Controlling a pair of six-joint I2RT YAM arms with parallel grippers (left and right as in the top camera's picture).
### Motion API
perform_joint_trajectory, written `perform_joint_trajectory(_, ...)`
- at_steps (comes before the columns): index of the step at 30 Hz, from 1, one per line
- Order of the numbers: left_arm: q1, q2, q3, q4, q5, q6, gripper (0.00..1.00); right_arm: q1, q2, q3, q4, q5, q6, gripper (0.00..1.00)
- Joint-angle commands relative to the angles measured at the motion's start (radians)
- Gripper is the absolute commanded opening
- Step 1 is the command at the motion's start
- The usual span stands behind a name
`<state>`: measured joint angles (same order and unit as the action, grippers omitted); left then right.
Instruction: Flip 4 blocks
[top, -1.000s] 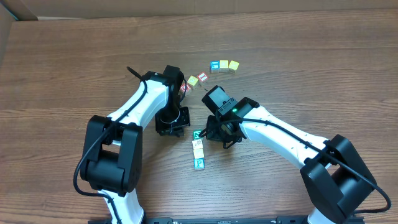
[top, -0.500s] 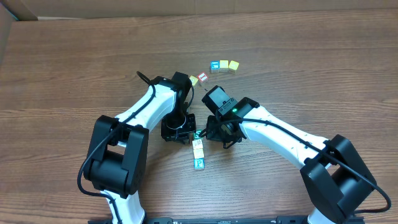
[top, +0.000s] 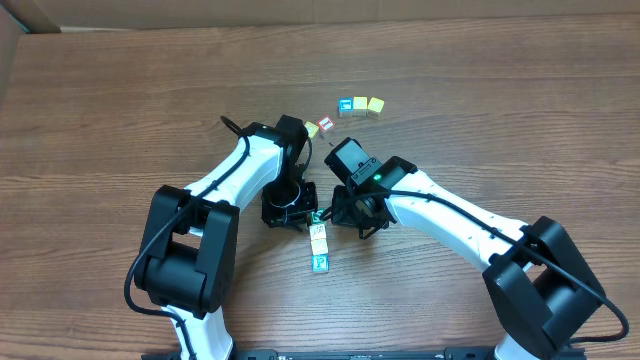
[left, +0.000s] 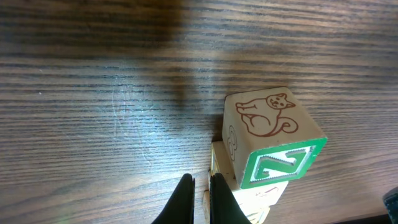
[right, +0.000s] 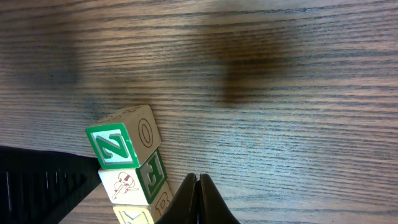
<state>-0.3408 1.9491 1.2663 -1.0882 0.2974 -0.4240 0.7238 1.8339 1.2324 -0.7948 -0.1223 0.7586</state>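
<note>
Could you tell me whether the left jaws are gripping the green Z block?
No, the left jaws are shut on nothing, beside the green Z block.

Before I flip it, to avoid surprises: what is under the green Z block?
The green Z block rests directly on the wooden table, ending a row, a cream block against its side. Its bottom face is covered, so unseen.
</note>
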Motion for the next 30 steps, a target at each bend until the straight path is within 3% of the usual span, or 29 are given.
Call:
perform_joint_trajectory(1, -0.007, 0.013, -0.005, 0.001, 0.019, -0.007, 0.04, 0.003, 0.002, -0.005, 0.003, 0.017, -0.008, 0.04)
perform_joint_trajectory(19, -0.007, 0.013, -0.005, 0.009, 0.042, -0.006, 0.04, 0.003, 0.002, -0.005, 0.000, 0.017, -0.008, 0.04)
perform_joint_trajectory(30, -0.004, 0.013, -0.005, 0.007, -0.046, -0.006, 0.04, 0.003, 0.002, -0.005, -0.005, 0.014, -0.008, 0.04)
